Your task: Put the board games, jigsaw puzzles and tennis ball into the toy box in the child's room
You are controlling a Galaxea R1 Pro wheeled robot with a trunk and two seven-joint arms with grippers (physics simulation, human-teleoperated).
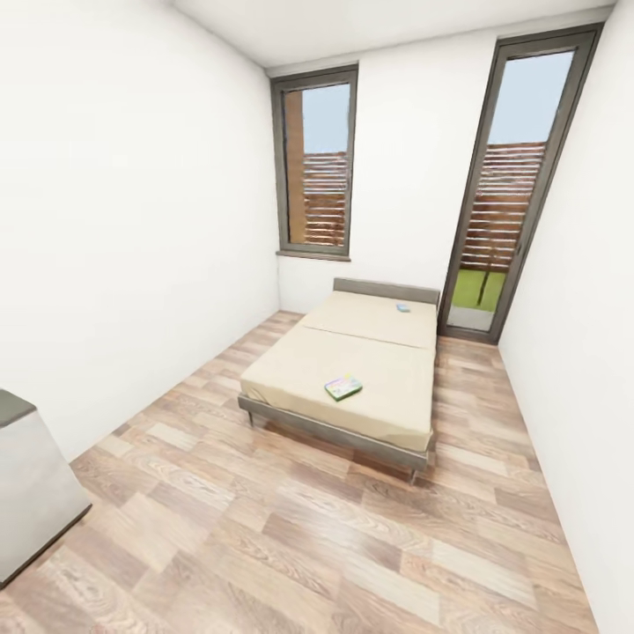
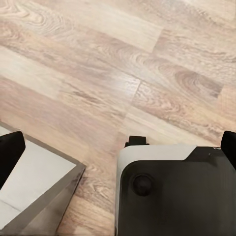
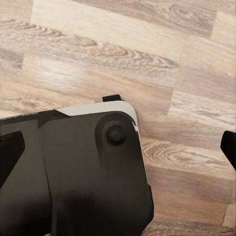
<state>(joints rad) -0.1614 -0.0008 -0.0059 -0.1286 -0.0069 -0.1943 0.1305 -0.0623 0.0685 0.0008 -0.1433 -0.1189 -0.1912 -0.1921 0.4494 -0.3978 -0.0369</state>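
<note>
A low bed (image 1: pixel 299 370) with a bare beige mattress stands in the middle of the child's room, ahead of me. A green-bordered board game (image 1: pixel 343 387) lies flat near the bed's foot. A small blue board game (image 1: pixel 403 308) lies near the headboard. My left gripper (image 2: pixel 118 152) hangs open over the wood floor and my own base, with nothing between its black fingertips (image 2: pixel 10 152). My right gripper (image 3: pixel 118 152) is open and empty in the same way, one fingertip (image 3: pixel 228 147) at the frame's edge. The toy box, jigsaw puzzles, tennis ball and most of the desk top are out of view.
A low grey desk (image 1: pixel 26 493) with a dark top stands close at my left, and its corner (image 2: pixel 34 191) is under the left gripper. White walls close in both sides. A window (image 1: pixel 315 163) and a glass door (image 1: pixel 511 194) are behind the bed. Wood floor (image 1: pixel 308 546) lies between me and the bed.
</note>
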